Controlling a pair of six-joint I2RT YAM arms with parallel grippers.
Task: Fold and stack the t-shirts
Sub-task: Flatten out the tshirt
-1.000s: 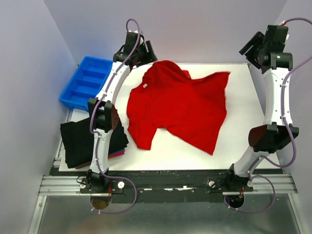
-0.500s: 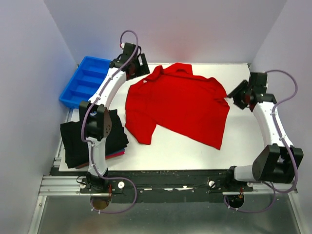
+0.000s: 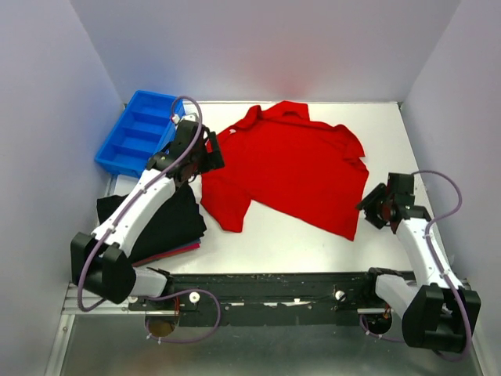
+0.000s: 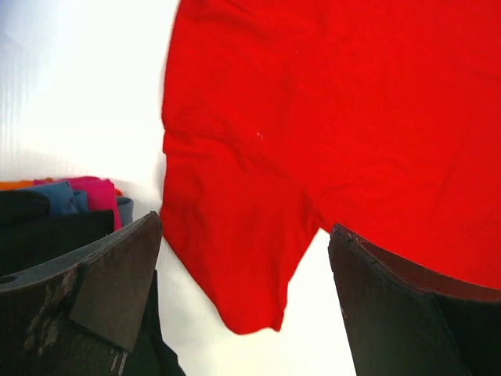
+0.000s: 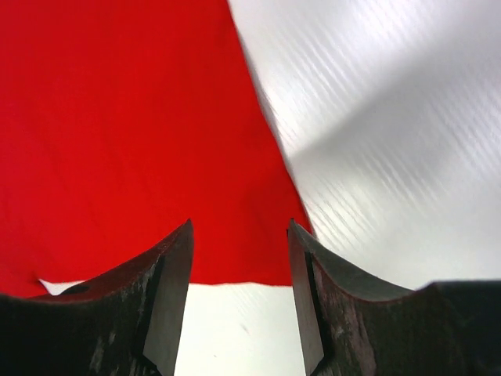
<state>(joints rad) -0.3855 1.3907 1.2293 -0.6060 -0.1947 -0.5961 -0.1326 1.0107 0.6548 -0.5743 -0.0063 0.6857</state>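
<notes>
Red t-shirt (image 3: 290, 168) lies spread but rumpled mid-surface; folded stack (image 3: 178, 223) sits at the left edge. Left end effector (image 4: 244, 223) is wide apart over a sleeve, right end effector (image 5: 239, 225) apart above the hem corner — both empty. Pinch the edges low, pull flat before folding. Far collar is bunched — layers unclear.

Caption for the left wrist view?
Open left gripper over the red t-shirt sleeve; folded stack at lower left.
</notes>
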